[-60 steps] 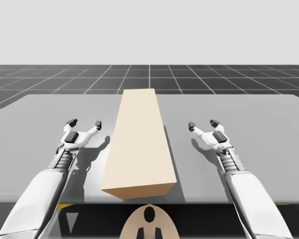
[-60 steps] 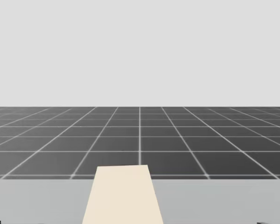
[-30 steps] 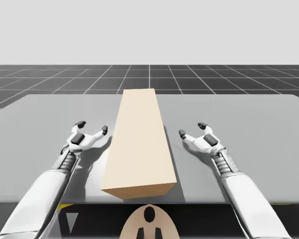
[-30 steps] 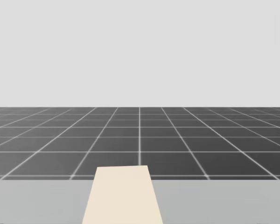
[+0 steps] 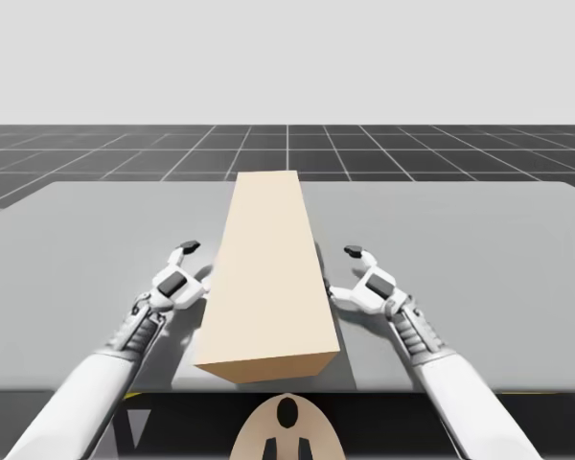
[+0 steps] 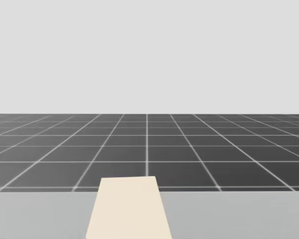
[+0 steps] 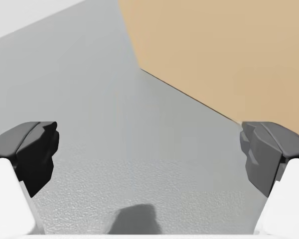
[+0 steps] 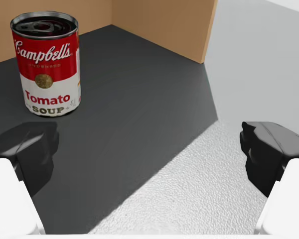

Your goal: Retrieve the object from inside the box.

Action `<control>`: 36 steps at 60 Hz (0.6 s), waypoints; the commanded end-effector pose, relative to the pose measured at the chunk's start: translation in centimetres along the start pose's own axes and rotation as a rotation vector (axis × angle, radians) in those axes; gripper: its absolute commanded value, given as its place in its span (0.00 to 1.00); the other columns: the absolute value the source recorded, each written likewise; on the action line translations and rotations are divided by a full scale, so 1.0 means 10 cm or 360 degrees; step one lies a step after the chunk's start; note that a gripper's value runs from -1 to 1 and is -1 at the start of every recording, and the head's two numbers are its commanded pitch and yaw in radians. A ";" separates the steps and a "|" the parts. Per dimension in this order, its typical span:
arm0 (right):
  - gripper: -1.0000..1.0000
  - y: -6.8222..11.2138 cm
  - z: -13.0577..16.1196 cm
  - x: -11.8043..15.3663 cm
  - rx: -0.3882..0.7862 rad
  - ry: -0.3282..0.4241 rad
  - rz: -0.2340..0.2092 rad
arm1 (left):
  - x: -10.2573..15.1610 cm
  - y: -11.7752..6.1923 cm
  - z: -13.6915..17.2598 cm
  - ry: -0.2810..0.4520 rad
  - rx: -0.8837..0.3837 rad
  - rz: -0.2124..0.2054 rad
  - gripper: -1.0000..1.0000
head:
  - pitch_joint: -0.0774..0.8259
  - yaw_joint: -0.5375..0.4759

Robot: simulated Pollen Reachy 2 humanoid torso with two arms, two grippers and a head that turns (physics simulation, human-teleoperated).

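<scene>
Evidently little is done: the red-and-white can [image 8: 45, 64] stands untouched inside the box [image 5: 268, 278], ahead of my right tool [image 8: 149, 149]. Both it and my left tool [image 7: 149, 149] gape apart, empty.

Can [image 8: 46, 64] inside box [image 5: 268, 278], box lengthwise along middle of table [image 5: 460, 220].
</scene>
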 end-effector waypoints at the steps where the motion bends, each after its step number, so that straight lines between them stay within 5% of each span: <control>1: 0.00 0.10 -0.06 -0.01 0.0132 -0.0019 0.0062 | 0.02 -0.15 0.00 -0.0005 -0.0108 -0.0050 0.00 | 0.09 0.52; 15: 0.00 0.12 -0.27 0.01 0.0280 -0.0092 -0.0005 | 0.00 -0.17 -0.01 0.0006 -0.0123 -0.0057 0.00 | 0.08 0.51; 36: 0.00 0.06 -0.78 -0.09 0.0662 -0.0081 0.0042 | -0.03 -0.19 -0.03 0.0016 -0.0157 -0.0077 0.00 | 0.09 0.50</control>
